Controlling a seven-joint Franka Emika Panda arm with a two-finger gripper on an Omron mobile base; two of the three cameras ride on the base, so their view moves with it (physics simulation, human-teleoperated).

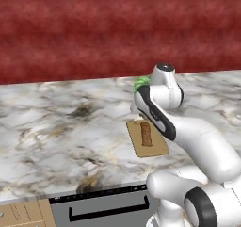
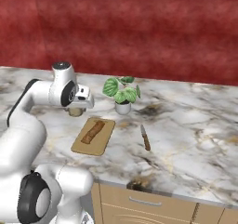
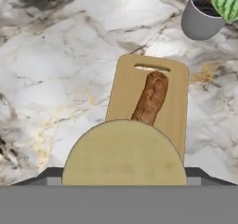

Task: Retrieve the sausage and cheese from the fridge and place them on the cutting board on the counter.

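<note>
Pincer (image 2: pixel 76 110) clamped on rounded tan cheese (image 3: pixel 124 152) above wooden cutting board (image 3: pixel 126 86) bearing stubby brown sausage (image 3: pixel 150 97)

We see a deep red, mottled wall (image 1: pixel 94 28) running across the whole back of the scene, meeting the worktop in a straight line. Below the worktop's front edge, we make out light wood cabinet fronts (image 2: pixel 153 204) with a slim metal pull on a drawer. Further along, beside the wood panels, we find a grey appliance front (image 1: pixel 101 209) with a dark horizontal bar handle and a thin black strip above it. The light looks even and soft, and we notice only faint shadows.
</note>
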